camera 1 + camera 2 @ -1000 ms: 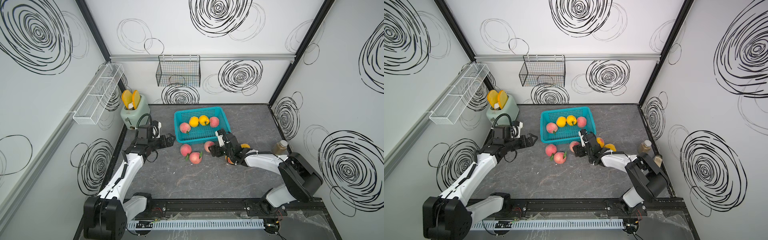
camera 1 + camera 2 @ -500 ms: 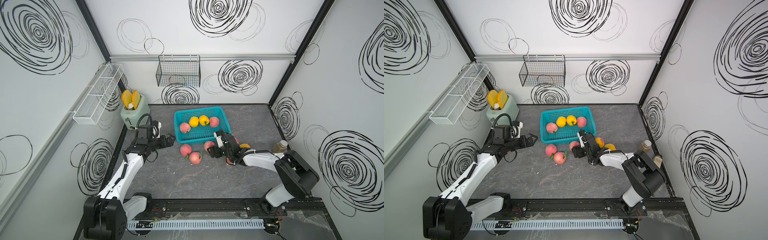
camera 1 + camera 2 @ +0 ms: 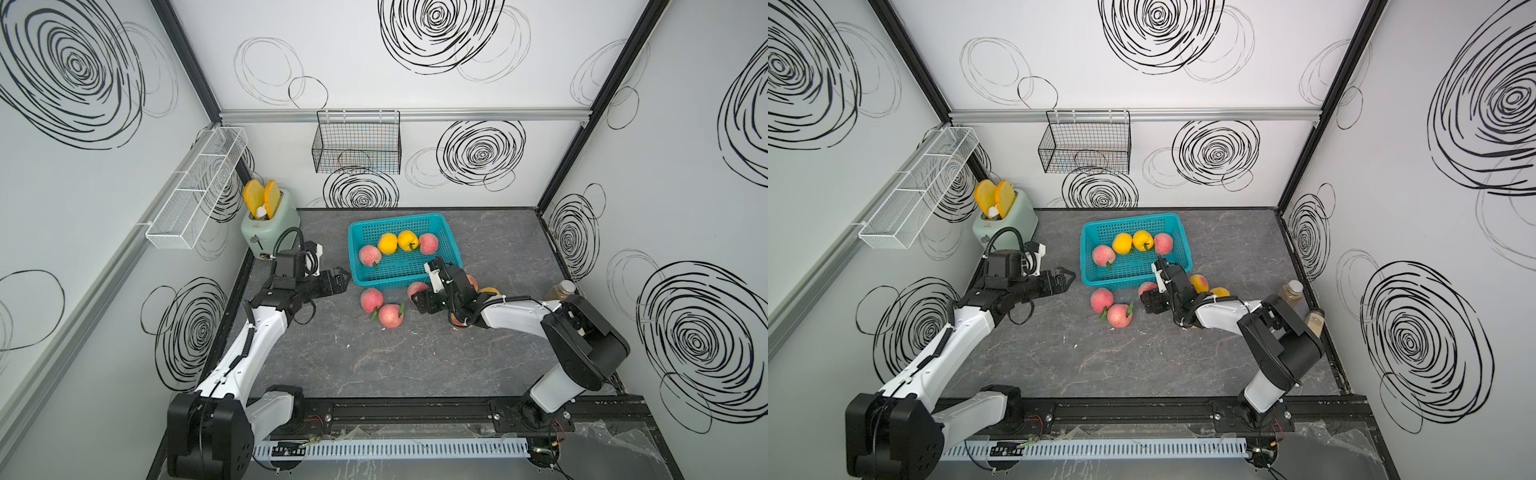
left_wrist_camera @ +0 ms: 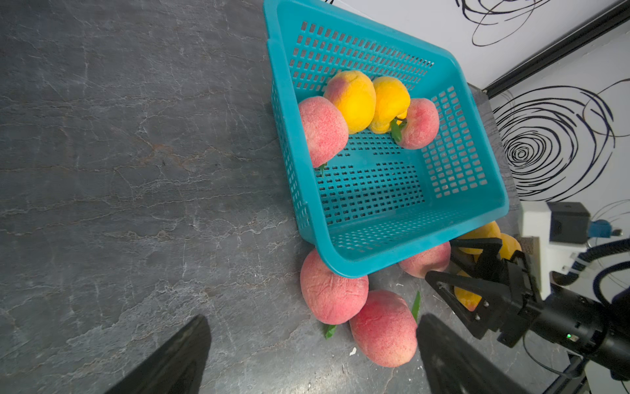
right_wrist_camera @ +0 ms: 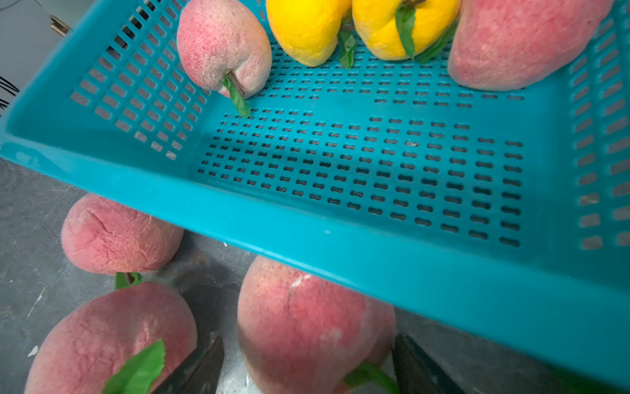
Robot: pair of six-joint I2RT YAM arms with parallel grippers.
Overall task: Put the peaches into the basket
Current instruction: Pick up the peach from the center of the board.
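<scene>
While left tool (image 3: 341, 277) hangs spread just beside basket (image 3: 397, 272), right tool (image 5: 308, 341) sits spread around a pink peach (image 5: 300, 314) on bench (image 3: 415, 374) under basket's front rim; four peaches (image 3: 388, 243) inside basket.

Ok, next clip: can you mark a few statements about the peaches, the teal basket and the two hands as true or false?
1. The teal perforated plastic basket holds four round toy peaches, two pink-red and two yellow-orange. True.
2. The left hand is shut on a peach. False: it is open and empty, beside the basket.
3. Three pink-red peaches lie on the grey stone-look table by the basket's near wall. True.
4. The right hand grips a yellow-orange peach. False: its open fingers flank a pink-red peach resting on the table.
</scene>
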